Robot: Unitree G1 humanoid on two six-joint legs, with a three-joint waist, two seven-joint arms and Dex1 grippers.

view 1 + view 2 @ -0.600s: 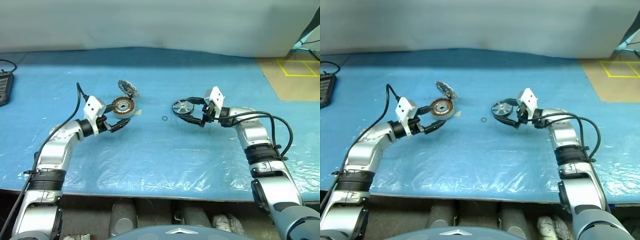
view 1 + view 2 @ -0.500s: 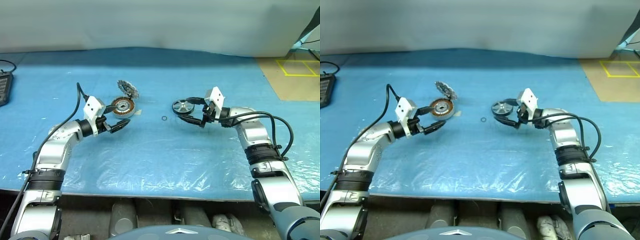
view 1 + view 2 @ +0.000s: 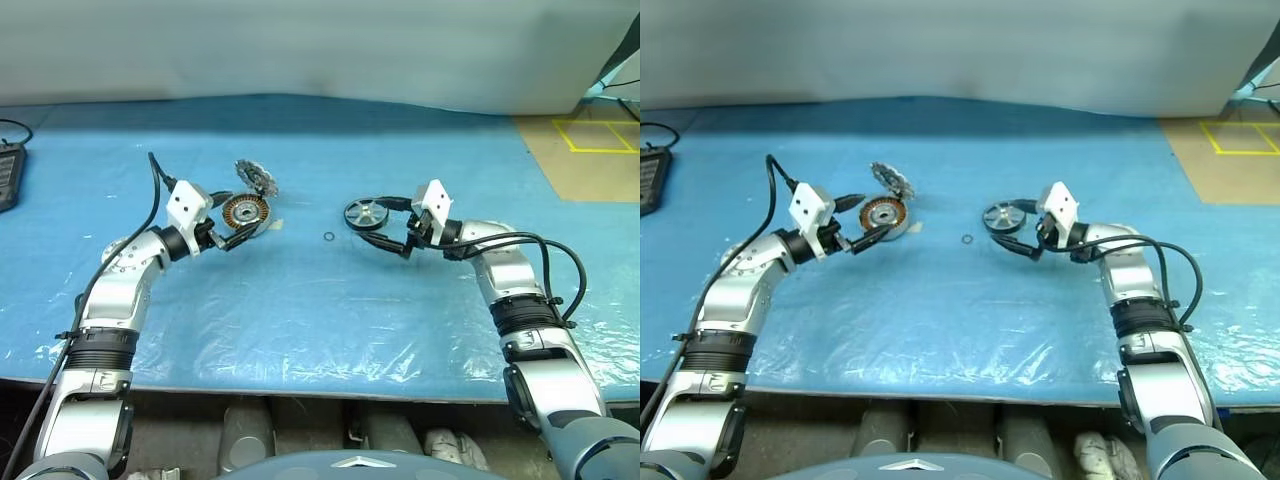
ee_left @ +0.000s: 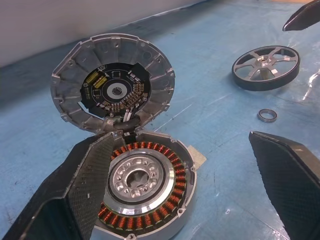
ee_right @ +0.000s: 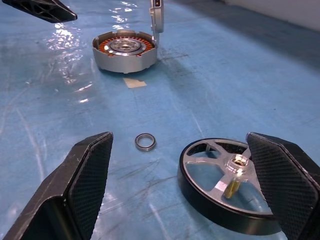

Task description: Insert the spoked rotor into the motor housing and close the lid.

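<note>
motor housing (image 3: 245,214) on the blue sheet (image 3: 300,300), its lid (image 3: 256,178) standing up on the hinge (toothed face showing); left gripper (image 3: 232,226) spread wide beside the housing, holding nothing; spoked rotor (image 3: 366,214) flat on the sheet between the parted fingers of the empty right gripper (image 3: 388,225); small ring (image 3: 329,237) between rotor and housing

Both arms reach forward with wrists angled inward; the left gripper (image 3: 228,222) and right gripper (image 3: 392,225) gape wide, holding nothing.
</note>
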